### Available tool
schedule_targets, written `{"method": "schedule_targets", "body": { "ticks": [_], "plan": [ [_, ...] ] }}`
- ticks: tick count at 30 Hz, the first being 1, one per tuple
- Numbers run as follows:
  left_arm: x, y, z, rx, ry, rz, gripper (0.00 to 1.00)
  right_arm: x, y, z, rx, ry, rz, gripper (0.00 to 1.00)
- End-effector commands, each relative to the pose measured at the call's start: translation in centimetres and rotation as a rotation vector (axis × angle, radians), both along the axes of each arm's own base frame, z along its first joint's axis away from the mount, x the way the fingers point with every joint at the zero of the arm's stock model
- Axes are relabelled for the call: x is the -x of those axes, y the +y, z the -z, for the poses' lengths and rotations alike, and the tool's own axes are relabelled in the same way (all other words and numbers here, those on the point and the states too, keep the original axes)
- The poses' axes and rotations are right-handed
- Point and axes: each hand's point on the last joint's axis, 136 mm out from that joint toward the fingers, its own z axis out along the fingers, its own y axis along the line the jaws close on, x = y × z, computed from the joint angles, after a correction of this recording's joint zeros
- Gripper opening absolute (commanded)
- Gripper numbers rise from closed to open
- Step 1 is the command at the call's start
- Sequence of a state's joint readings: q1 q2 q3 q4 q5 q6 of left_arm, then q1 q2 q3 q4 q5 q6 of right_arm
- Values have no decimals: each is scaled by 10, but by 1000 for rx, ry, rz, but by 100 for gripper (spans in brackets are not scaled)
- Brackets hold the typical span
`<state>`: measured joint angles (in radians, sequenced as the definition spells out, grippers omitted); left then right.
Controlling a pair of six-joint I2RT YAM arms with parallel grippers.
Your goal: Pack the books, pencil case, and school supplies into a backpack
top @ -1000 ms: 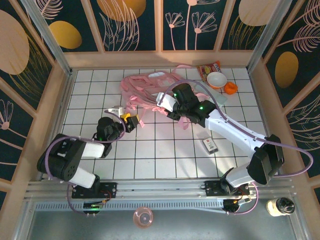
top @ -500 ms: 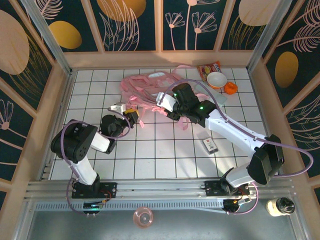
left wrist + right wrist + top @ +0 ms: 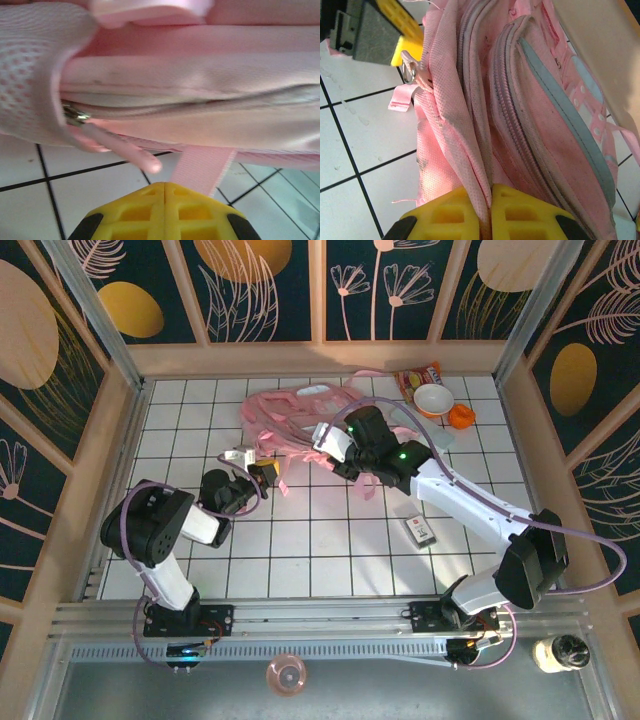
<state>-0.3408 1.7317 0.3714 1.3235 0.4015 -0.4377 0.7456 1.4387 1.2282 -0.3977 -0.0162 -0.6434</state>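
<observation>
Top external view is showing the soft pink backpack (image 3: 292, 412) lying crumpled on the white tiled table (image 3: 330, 560), its straps trailing. The small dark item with a white label (image 3: 420, 531) is lying flat, well apart from the bag, beside the right arm. Left wrist view is showing the left gripper (image 3: 165, 197) with its blocky yellow fingertips pressed together, no gap between them. They are sitting just below the bag's mesh-and-smooth fabric, near a metal zipper pull (image 3: 74, 117). A woven pink strap (image 3: 201, 169) is running down behind them, and I cannot tell whether it is caught. Right wrist view is showing the right gripper (image 3: 486, 210) pinching a fold of the bag's coarse pink cloth beside a long zipper line; the bag's far end is cut off.
</observation>
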Motion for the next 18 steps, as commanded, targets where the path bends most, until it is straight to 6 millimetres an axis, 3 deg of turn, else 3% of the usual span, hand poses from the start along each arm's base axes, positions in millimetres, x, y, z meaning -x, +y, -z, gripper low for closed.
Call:
{"method": "schedule_targets", "body": {
  "ticks": [1, 6, 9, 13, 18],
  "plan": [
    [22, -16, -25, 35, -62, 140, 0, -17, 12, -53, -178, -126, 48, 0],
    [46, -26, -39, 23, -88, 261, 0, -25, 12, -37, -160, -124, 93, 0],
    [37, -15, -28, -59, -22, 176, 0, -26, 12, -35, -155, -121, 93, 0],
    [22, 18, 2, -152, 99, -46, 31, -12, 19, -48, -201, -113, 17, 0],
    [27, 38, 6, -83, 46, -165, 65, 7, 24, -57, -232, -109, -80, 0]
  ]
}}
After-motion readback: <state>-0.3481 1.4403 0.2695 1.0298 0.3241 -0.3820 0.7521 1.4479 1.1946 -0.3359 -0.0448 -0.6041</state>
